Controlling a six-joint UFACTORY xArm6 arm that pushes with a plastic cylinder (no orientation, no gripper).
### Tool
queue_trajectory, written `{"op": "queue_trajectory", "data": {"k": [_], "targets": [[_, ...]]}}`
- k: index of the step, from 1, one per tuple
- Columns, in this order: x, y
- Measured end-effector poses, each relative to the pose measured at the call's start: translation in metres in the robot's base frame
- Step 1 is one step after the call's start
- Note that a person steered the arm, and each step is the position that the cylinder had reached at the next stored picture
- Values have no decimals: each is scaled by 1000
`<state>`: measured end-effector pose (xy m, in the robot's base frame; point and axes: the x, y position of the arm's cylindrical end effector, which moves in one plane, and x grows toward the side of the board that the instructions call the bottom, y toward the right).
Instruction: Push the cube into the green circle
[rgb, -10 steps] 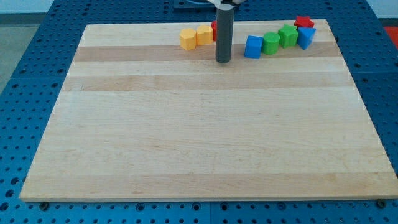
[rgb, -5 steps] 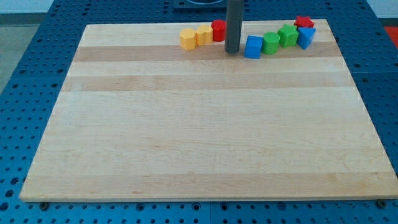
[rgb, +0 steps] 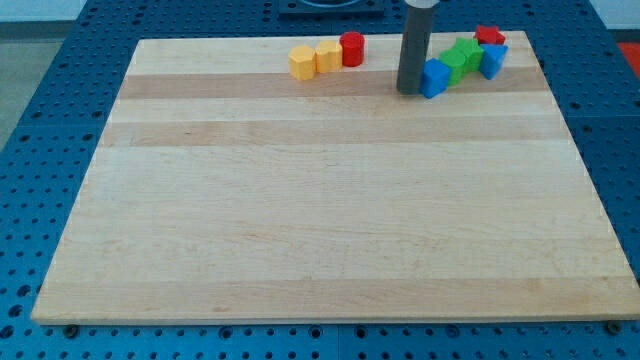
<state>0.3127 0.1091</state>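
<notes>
Where the blue cube (rgb: 434, 78) sits near the table's (rgb: 300, 220) top edge, right of centre, my tip (rgb: 409, 90) touches its left face, and its right side presses the green circle (rgb: 452, 64). Beyond lie a green block (rgb: 469, 52), a blue block (rgb: 492, 61) and a red block (rgb: 488, 36) — clustered; well left stand a red cylinder (rgb: 352, 49) and two yellow blocks (rgb: 314, 59). Jaws — none fitted, only a rod.
</notes>
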Motion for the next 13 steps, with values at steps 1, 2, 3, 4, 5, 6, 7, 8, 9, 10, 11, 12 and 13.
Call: {"op": "queue_trajectory", "data": {"k": [1,2,3,4,5,6,7,8,9,10,11,12,13], "targets": [[10,14],[17,25],[22,35],[24,46],[24,48],[24,48],[24,37],[24,-3],[19,-43],[6,-45],[1,-35],[1,-14],[1,6]]}}
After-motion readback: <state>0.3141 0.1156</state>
